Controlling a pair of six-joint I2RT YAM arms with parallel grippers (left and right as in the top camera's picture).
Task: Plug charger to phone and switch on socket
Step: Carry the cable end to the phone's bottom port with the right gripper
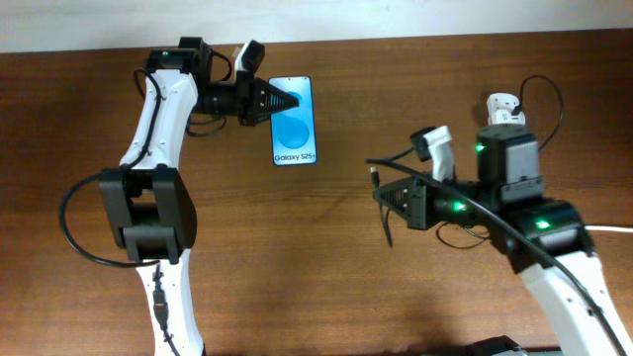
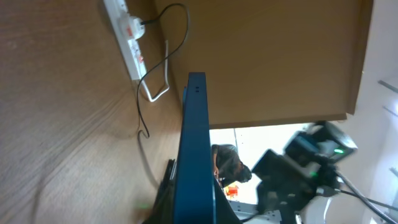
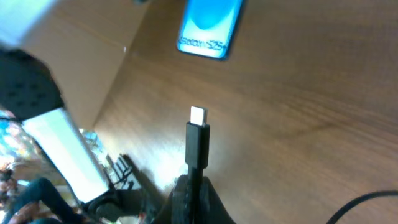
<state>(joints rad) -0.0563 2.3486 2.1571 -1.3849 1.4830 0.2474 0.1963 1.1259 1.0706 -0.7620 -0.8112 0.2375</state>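
While the right gripper [image 3: 194,186] is clamped on the charger [image 3: 198,134] just behind its tip, well apart from the phone [image 1: 295,124], the tip should approach the bottom edge squarely and level, with the left gripper [image 1: 285,101], closed on the phone's top end, bracing it.

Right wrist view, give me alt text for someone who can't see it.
The right gripper holds the charger by its plug, silver tip pointing toward the phone, which shows beyond it over the brown table, not yet connected.
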